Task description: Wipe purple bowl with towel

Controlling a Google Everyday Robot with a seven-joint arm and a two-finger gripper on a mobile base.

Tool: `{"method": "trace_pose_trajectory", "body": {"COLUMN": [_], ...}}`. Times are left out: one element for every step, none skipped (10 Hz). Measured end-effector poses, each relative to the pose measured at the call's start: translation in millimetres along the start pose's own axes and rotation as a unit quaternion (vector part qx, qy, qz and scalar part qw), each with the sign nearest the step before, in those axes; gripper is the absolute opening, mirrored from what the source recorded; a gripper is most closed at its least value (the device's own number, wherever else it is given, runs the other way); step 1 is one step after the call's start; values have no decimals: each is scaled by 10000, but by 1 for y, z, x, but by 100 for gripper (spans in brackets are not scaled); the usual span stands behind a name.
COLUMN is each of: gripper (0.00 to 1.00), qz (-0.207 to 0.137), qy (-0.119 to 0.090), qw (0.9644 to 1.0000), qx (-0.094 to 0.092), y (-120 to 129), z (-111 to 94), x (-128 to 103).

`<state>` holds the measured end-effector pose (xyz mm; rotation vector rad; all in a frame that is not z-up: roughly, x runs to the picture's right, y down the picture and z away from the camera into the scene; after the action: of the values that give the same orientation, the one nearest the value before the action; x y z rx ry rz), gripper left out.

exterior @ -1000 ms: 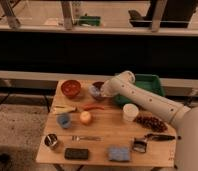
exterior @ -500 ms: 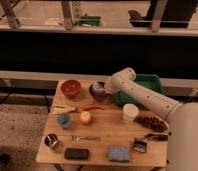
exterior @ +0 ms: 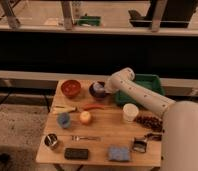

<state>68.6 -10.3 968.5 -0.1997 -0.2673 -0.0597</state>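
Note:
The purple bowl (exterior: 96, 91) stands at the back of the wooden table (exterior: 104, 131), right of an orange bowl. My gripper (exterior: 102, 88) is at the end of the white arm (exterior: 137, 95), which reaches in from the lower right. It hangs over the bowl's right side, at or inside its rim. A pale patch shows at the gripper inside the bowl; I cannot tell whether it is cloth. A blue folded towel (exterior: 117, 152) lies near the table's front edge, far from the gripper.
An orange bowl (exterior: 71, 88) stands left of the purple one and a green tray (exterior: 144, 84) behind the arm. A red chili (exterior: 94, 106), an orange fruit (exterior: 85, 117), a blue cup (exterior: 64, 119), a white cup (exterior: 130, 113) and a metal cup (exterior: 52, 141) also stand on the table.
The arm's elbow has shifted slightly left and the gripper has stayed over the purple bowl. Nothing else on the table has moved.

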Motion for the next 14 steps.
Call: {"method": "trace_pose_trajectory", "body": {"gripper": [3,3,3,3,3,3,3,3,3,3,3,3,3,3], "qz": [-26,-73,-85,-91,-99,-114,-128,-143,-158,-153,-145,-145,-132,-124], "qy": [-29,-56,-67,-79,-88,-125,-163,-200,-237,-279,-308,-334,-362,-369], "qw": [10000,9999,9999,9999,9999,9998,9998,9997,9996,9995,9994,9993,9993,9992], "qx": [17,49,59,67,74,61,50,45,39,35,31,34,34,33], "y": [-5,-13,-17,-20,-22,-23,-23,-21,-18,-13,-9,-1,5,9], "z": [2,6,7,9,10,13,15,16,16,14,12,6,1,-3], "x": [-5,-12,-14,-15,-16,-21,-25,-30,-33,-36,-39,-41,-44,-44]}}
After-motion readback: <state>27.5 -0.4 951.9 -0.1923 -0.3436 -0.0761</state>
